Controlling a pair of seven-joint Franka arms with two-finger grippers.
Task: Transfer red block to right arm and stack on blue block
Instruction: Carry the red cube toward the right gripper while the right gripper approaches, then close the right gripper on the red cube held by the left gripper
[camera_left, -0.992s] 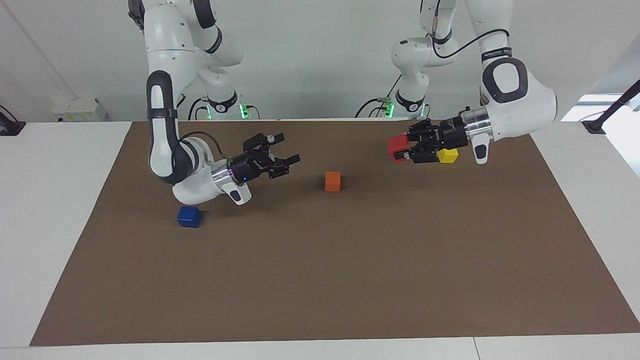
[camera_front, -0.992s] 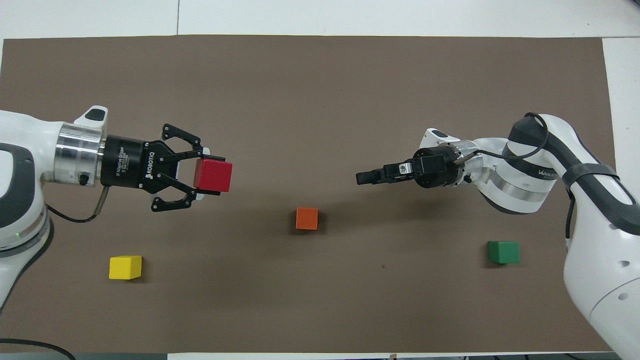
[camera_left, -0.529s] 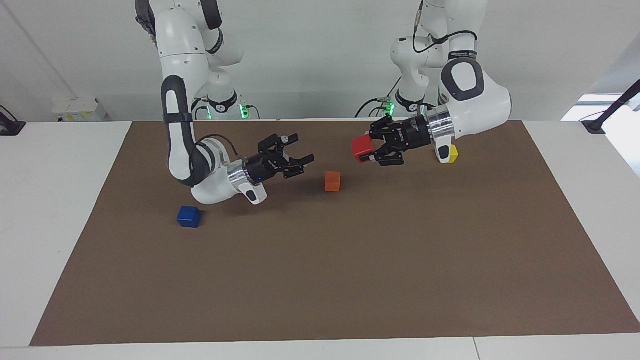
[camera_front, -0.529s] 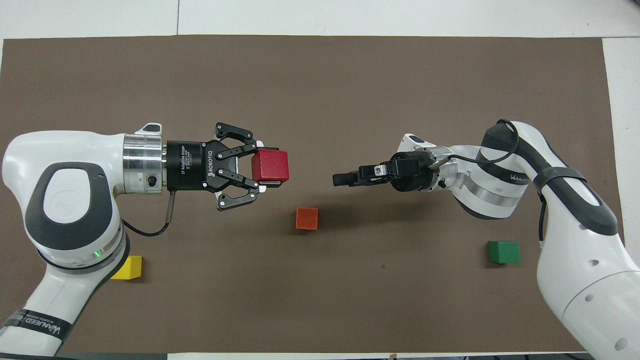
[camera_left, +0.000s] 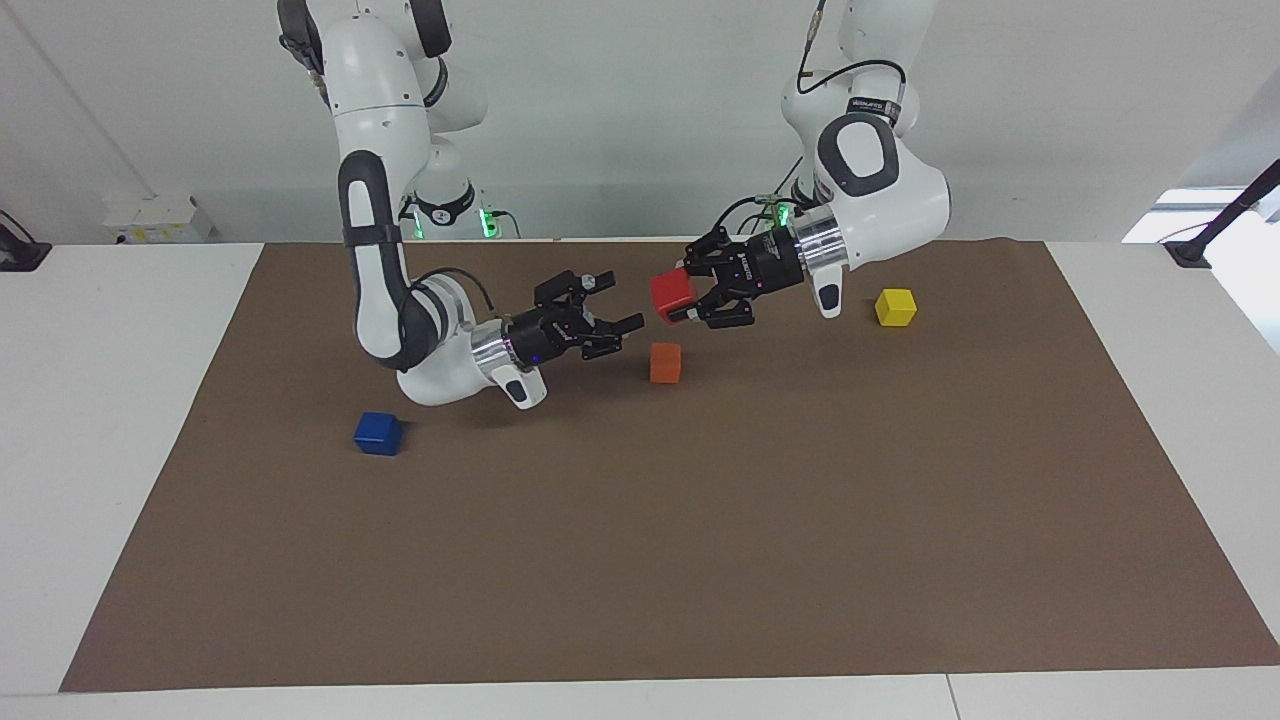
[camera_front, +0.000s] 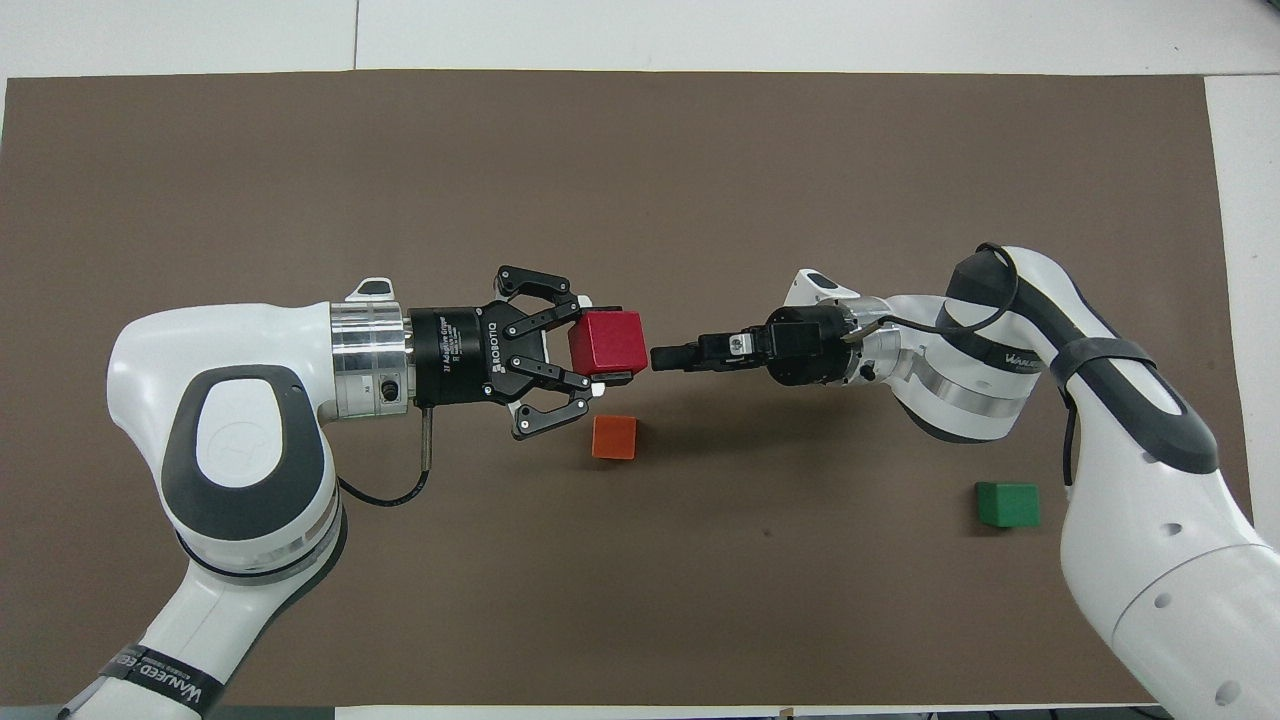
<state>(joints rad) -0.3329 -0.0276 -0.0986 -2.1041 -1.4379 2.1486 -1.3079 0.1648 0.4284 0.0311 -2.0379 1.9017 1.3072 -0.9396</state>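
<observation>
Clenching the red block (camera_left: 672, 294) in the left claw (camera_left: 688, 296) above the surface (camera_left: 700, 520), pointing it at the spread-fingered right claw (camera_left: 612, 305) just beside, over the orange block (camera_left: 665, 362).

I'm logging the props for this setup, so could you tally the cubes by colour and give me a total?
Red: 1, the red block, held in the left gripper above the mat
Orange: 1, the orange cube
Yellow: 1, the yellow cube
Blue: 1, the blue block
Green: 1, the green cube, seen only in the overhead view
Total: 5
</observation>
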